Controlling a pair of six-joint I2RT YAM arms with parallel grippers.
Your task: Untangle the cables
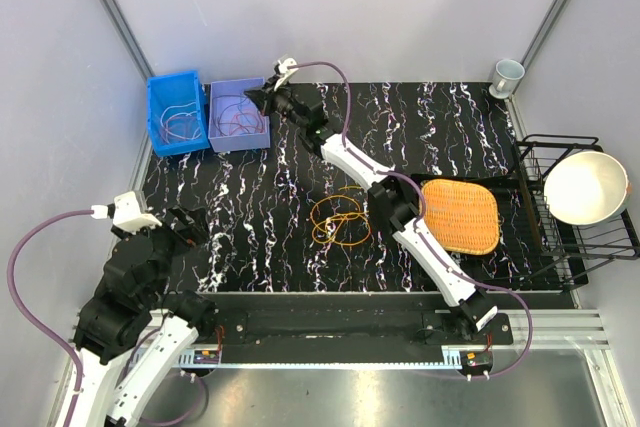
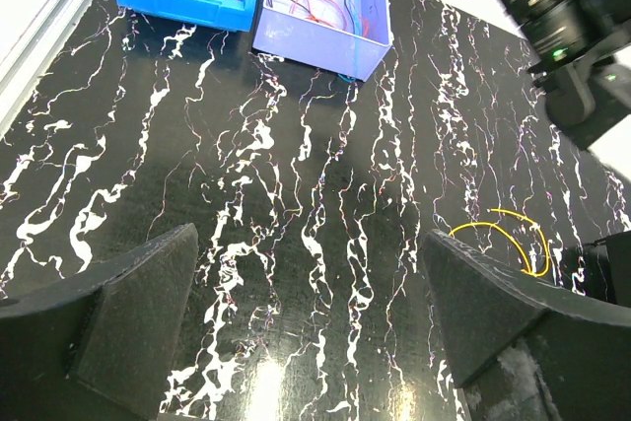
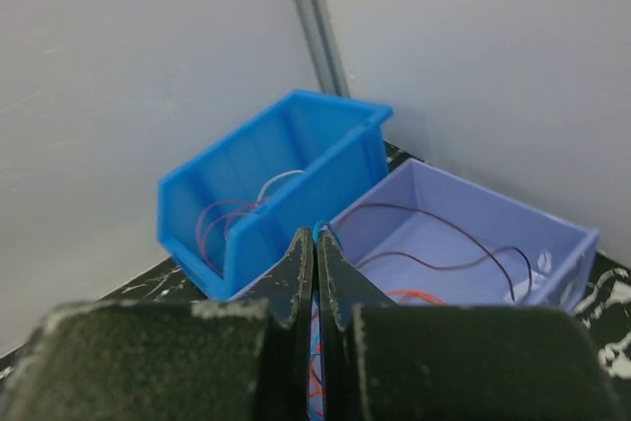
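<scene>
A tangle of orange and yellow cables lies mid-table; a yellow loop of it shows in the left wrist view. My right gripper reaches to the far left, over the right edge of the lavender bin. Its jaws are shut on a thin blue cable that pokes out above the fingertips. The lavender bin holds dark purple and orange-red cables. The blue bin holds magenta and whitish cables. My left gripper is open and empty, high over the table at the left.
A woven orange mat lies right of the tangle. A black dish rack holding a white bowl stands at the right edge. A cup sits in the back right corner. Walls close in on both sides.
</scene>
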